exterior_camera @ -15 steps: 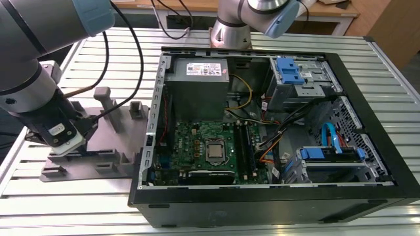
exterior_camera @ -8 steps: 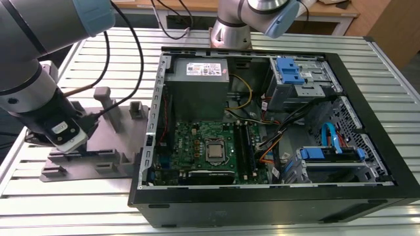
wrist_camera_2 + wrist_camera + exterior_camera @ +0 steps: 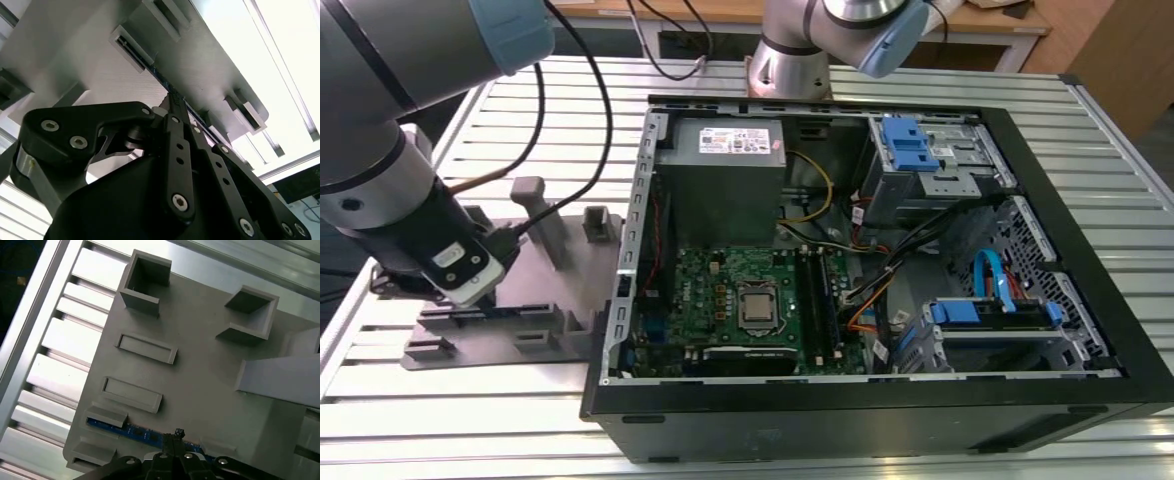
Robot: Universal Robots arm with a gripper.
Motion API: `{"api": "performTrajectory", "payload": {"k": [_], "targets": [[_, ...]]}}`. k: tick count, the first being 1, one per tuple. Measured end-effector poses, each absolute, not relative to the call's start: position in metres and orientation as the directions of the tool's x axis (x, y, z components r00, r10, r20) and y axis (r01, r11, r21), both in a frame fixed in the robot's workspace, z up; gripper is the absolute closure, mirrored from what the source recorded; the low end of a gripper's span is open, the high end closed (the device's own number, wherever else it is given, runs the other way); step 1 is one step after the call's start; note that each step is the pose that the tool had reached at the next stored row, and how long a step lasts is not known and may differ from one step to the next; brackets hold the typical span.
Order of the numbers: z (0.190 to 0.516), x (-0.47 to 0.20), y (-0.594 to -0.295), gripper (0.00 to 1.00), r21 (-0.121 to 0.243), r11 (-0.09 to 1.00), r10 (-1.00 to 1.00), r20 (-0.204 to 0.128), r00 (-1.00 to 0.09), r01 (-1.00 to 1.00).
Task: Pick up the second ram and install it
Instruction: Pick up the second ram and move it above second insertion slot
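Counter: a slatted metal counter (image 3: 467,420) carries a grey holder plate (image 3: 540,300) at the exterior view's left. An open computer case (image 3: 854,415) stands just beside it on the exterior view's right.
Second ram: the second ram (image 3: 132,430) is a blue strip standing on edge in the holder's second slot from the edge, with a bracket at each end.
Long axis: it runs along the holder's edge, and the tool crosses it squarely near its middle.
Tool: in both wrist views the tool (image 3: 173,436) sits directly on the strip. Its fingers are drawn close together with the strip between them, so it looks pinched and not yet lifted.
Slots: the memory slots (image 3: 817,300) lie well apart, toward the exterior view's right.
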State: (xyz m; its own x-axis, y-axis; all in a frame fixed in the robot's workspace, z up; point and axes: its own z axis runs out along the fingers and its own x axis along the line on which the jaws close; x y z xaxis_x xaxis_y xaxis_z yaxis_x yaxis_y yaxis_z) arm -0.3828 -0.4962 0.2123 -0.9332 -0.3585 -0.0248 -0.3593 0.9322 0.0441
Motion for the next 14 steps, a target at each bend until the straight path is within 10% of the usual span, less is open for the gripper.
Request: {"api": "performTrajectory", "payload": {"k": [14], "targets": [[0.2122,-0.3828,-0.4962,0.93,0.044,0.873,-0.485,-0.025,-0.874,-0.486]]}}
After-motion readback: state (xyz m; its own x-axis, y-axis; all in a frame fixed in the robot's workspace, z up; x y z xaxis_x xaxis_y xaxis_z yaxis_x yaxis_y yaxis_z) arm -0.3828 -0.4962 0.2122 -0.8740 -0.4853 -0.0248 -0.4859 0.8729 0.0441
